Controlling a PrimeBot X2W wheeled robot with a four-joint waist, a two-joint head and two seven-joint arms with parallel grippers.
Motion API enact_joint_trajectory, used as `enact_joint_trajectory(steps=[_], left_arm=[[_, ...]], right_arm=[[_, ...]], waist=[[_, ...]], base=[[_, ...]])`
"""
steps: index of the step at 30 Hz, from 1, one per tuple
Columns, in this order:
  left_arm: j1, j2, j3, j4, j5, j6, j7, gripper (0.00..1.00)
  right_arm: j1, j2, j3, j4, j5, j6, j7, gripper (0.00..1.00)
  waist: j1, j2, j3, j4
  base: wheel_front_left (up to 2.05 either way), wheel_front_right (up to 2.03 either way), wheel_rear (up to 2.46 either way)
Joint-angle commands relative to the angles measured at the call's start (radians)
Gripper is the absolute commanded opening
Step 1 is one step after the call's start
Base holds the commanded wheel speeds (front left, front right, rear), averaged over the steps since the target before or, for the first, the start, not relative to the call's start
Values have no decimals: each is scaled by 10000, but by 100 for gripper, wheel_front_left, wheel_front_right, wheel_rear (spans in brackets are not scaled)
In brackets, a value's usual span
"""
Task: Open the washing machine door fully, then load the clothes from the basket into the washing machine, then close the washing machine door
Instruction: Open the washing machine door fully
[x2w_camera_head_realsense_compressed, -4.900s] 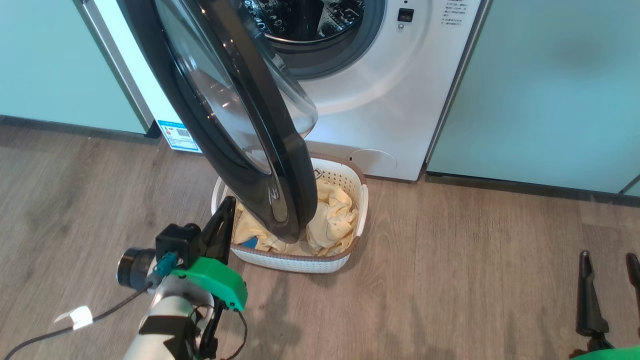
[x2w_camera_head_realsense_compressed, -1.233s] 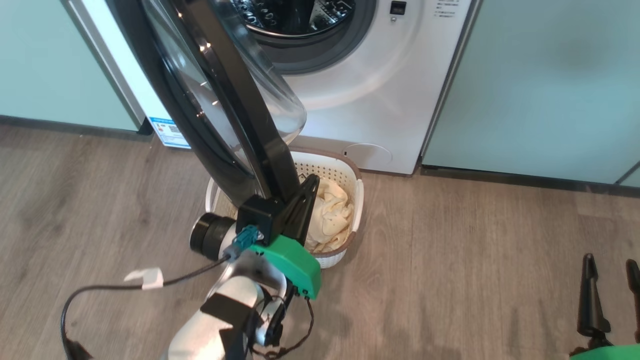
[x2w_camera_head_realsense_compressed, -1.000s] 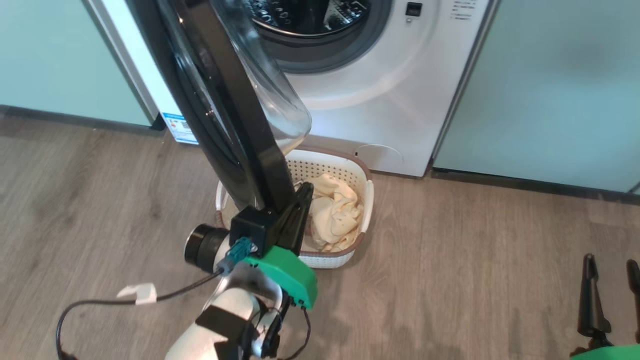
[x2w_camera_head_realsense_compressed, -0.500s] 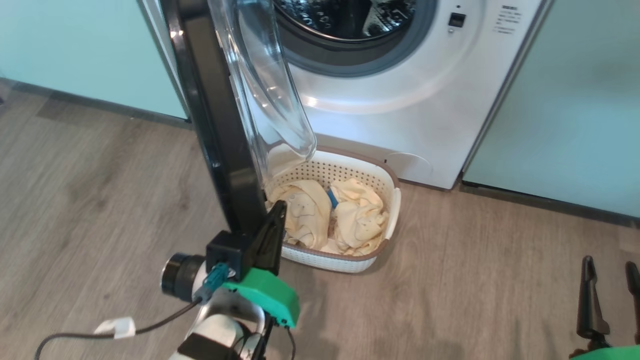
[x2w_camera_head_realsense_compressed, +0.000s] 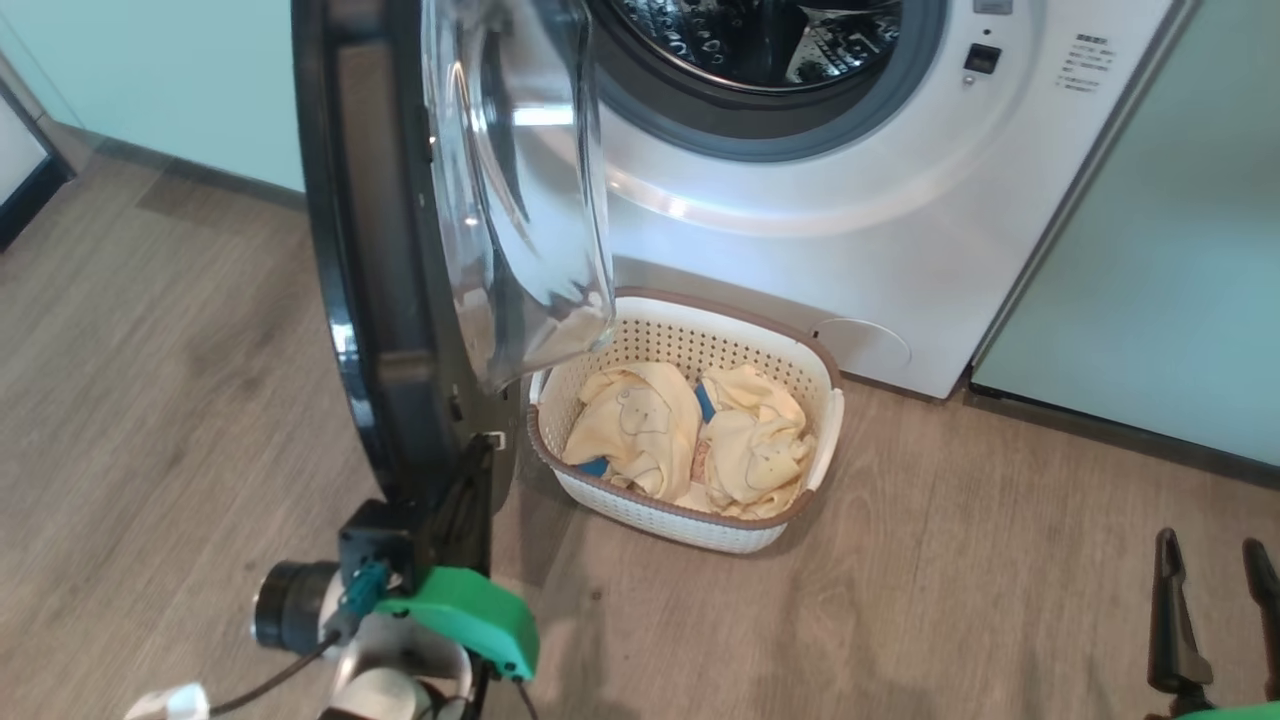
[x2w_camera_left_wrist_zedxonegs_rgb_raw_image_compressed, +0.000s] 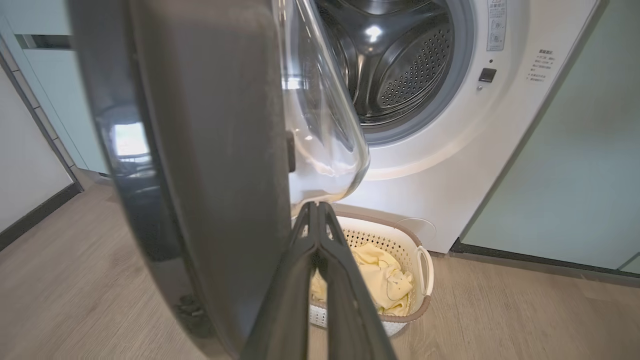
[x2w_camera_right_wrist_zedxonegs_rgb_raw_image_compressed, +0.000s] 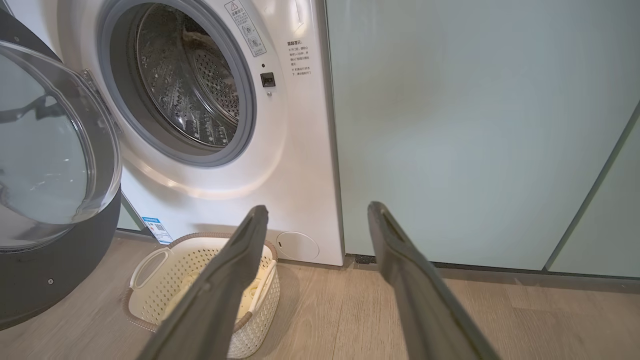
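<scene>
washing machine door (x2w_camera_head_realsense_compressed: 380, 300) stands open, left of drum | left end effector (x2w_camera_head_realsense_compressed: 485, 455) pressed shut, holding nothing, tips at door's lower rim | right end effector (x2w_camera_head_realsense_compressed: 1210, 545) spread open, empty, near right | clothes (x2w_camera_head_realsense_compressed: 640, 420) in basket (x2w_camera_head_realsense_compressed: 690, 340) on floor before washing machine (x2w_camera_head_realsense_compressed: 850, 250)

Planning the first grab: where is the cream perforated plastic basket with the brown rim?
Head view centre: the cream perforated basket sits on the wood floor before the white washing machine, just right of the open black-rimmed door.

Door (x2w_camera_head_realsense_compressed: 375, 300) wider open than before
</scene>
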Motion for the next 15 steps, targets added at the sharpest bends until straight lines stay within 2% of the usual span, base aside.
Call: enact_joint_trajectory(steps=[1,15], left_arm=[[-212,215,567,-346,-53,125,-19,0],[-118,707,1732,-214,-424,622,-165,0]], right_arm=[[-173,-164,218,-258,-42,-29,-65,100],[-273,-164,197,-237,44,-29,-65,100]], waist=[[0,-1,-10,54],[0,-1,96,396]], base=[[0,0,0],[0,0,0]])
